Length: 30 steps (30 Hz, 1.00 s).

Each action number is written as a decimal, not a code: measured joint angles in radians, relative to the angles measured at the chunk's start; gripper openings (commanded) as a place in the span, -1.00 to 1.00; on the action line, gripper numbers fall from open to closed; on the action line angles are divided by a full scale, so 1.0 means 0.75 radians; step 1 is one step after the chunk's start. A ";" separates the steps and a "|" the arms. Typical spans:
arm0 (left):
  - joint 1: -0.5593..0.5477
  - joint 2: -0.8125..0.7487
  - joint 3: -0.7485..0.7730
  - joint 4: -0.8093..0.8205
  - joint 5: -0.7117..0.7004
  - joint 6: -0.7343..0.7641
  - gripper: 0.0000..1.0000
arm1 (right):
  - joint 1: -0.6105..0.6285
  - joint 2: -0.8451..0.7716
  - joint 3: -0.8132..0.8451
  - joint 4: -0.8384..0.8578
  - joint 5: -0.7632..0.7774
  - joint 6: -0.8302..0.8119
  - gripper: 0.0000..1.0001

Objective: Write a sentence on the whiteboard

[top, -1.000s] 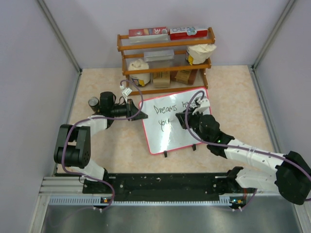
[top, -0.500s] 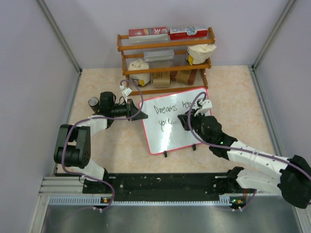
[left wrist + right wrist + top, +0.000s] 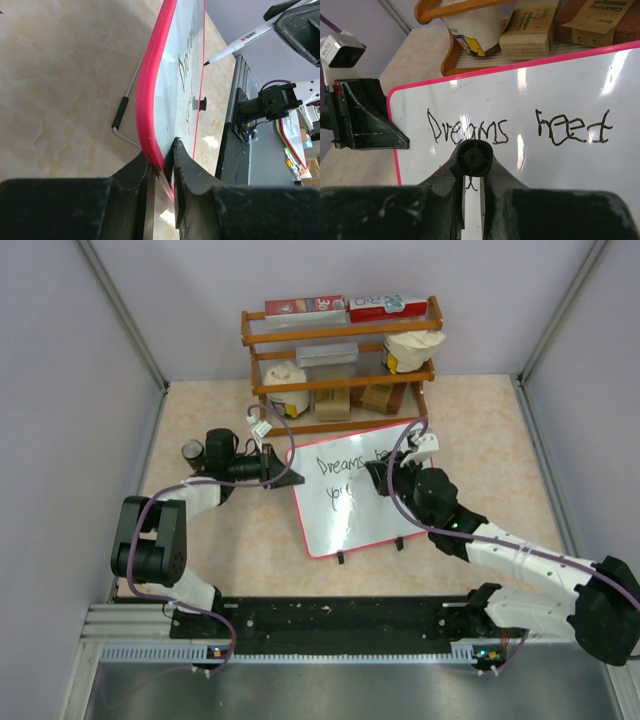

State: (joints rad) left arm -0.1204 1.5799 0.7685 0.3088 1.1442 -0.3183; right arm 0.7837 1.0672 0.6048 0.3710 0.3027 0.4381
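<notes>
The whiteboard (image 3: 352,528) with its red frame stands tilted on the table in front of the rack. The sentence (image 3: 338,463) reads "Dreams need" on the upper line (image 3: 467,133), with a few letters of a second line below (image 3: 342,494). My left gripper (image 3: 284,472) is shut on the board's left edge (image 3: 155,100), one finger on each face. My right gripper (image 3: 386,480) is shut on a white marker (image 3: 246,37) over the middle of the board. The marker's black butt end (image 3: 475,157) hides the second line. Its tip is at or just off the surface.
A wooden rack (image 3: 340,332) with boxes, cups and bags stands right behind the board. The board's wire stand leg (image 3: 125,102) rests on the table. A black rail (image 3: 330,622) runs along the near edge. Walls close in left and right.
My right gripper has risen a little with the marker. The left gripper and the board have not moved.
</notes>
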 measured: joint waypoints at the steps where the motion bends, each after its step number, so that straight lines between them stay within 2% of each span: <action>1: 0.000 0.000 0.001 -0.001 0.000 0.000 -1.00 | -0.002 0.010 0.000 -0.002 0.002 -0.001 -1.00; 18: 0.000 0.000 0.001 -0.007 -0.004 0.004 -1.00 | -0.005 0.057 -0.034 0.014 0.020 0.016 -1.00; 30: 0.000 0.000 0.002 -0.009 -0.004 0.004 -1.00 | -0.005 -0.017 -0.135 0.026 -0.028 0.043 -1.00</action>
State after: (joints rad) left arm -0.1204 1.5799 0.7696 0.3019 1.1412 -0.3153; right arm 0.7803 1.0546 0.5037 0.3908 0.2817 0.4706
